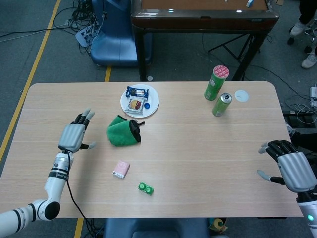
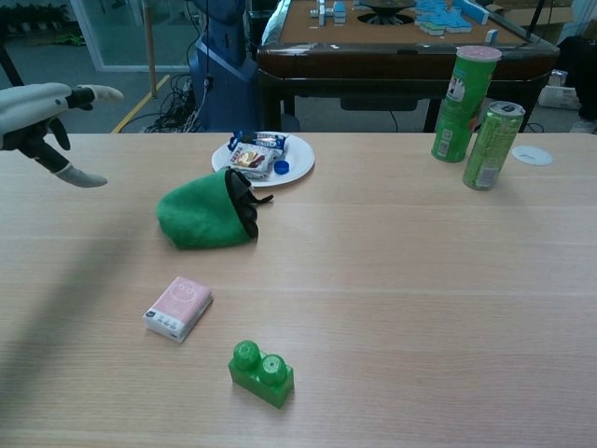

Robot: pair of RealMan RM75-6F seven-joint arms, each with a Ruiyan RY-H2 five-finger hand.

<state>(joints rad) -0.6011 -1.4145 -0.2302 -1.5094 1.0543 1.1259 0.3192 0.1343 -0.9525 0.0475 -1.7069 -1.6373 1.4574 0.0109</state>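
Head view is showing the left hand (image 1: 73, 136) hovering empty, fingers spread wide, beside the green pouch (image 1: 122, 132) lying to its right.

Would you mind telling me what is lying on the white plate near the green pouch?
On the white plate lie a blue-wrapped snack, a second packet with a red and white label, and a small blue cap. Whatever sits beneath the packets is covered, and their contents cannot be seen.

Green pouch (image 1: 122, 135) with black rim lying on its side, just below white plate (image 1: 153, 106)
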